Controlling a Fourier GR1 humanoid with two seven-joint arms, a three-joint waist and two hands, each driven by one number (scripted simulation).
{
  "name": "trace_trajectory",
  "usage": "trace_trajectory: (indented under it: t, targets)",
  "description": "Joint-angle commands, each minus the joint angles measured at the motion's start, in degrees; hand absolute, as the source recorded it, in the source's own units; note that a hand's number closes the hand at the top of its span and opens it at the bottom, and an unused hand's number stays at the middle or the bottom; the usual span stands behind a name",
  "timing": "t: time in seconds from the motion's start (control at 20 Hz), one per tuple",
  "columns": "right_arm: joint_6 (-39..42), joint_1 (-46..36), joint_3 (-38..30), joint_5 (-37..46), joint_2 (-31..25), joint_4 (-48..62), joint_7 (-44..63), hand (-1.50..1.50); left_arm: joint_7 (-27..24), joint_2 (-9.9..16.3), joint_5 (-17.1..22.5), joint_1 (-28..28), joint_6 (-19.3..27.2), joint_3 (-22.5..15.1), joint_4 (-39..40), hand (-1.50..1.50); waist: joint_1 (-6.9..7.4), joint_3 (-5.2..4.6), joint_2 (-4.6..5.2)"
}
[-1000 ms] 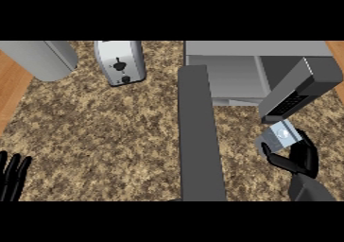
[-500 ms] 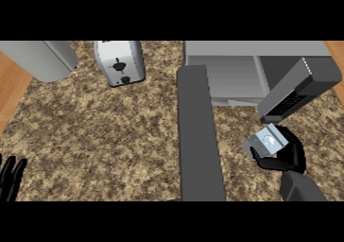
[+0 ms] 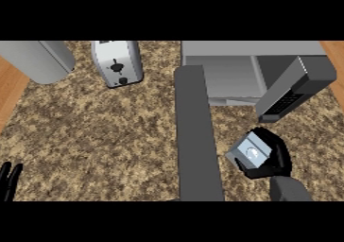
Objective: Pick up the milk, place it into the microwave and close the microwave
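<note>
Milk carton (image 3: 249,151) sits tilted in the right hand (image 3: 272,158), fingers curled round it, over bare worktop (image 3: 98,132) just right of the microwave's (image 3: 230,75) open door (image 3: 295,87). Left hand (image 3: 4,179) rests at the lower-left edge, fingers straight.

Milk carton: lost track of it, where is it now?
Head view, lower right: the milk carton sits in the right hand, just below the open microwave.

Even, moderately bright light without glare covers the speckled counter (image 3: 98,127), no shadow shows by the open microwave (image 3: 224,71), and detail stays coarse throughout.
</note>
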Motion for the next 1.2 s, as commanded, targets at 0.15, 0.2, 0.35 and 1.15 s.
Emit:
trace_trajectory:
  t: [0.15, 0.2, 0.35, 1.15]
  targets:
    - [-2.5, 16.4, 7.7, 0.0, 4.6, -28.0, 11.1, 1.5, -0.6, 1.1, 4.7, 3.7, -3.8, 3.5, -0.6, -1.5, -0.31, -0.04, -0.13]
    - [-4.4, 16.1, 9.7, -1.5, 5.6, -30.2, 14.6, 1.5, 1.5, 0.1, 3.1, 3.1, -2.3, 1.9, -3.4, -1.5, -0.04, 0.01, 0.0]
    - [-8.1, 19.0, 13.4, -4.5, 5.7, -42.3, 24.2, 1.5, -1.3, 0.0, 2.2, 1.3, -3.5, 2.0, 0.8, -1.5, -0.13, -0.02, 0.01]
    - [-30.9, 4.5, 20.5, -0.2, 5.7, -40.2, 31.4, 1.5, 2.6, 1.6, 7.7, 0.4, -6.6, 10.3, 0.7, -1.5, 0.83, 0.08, 0.34]
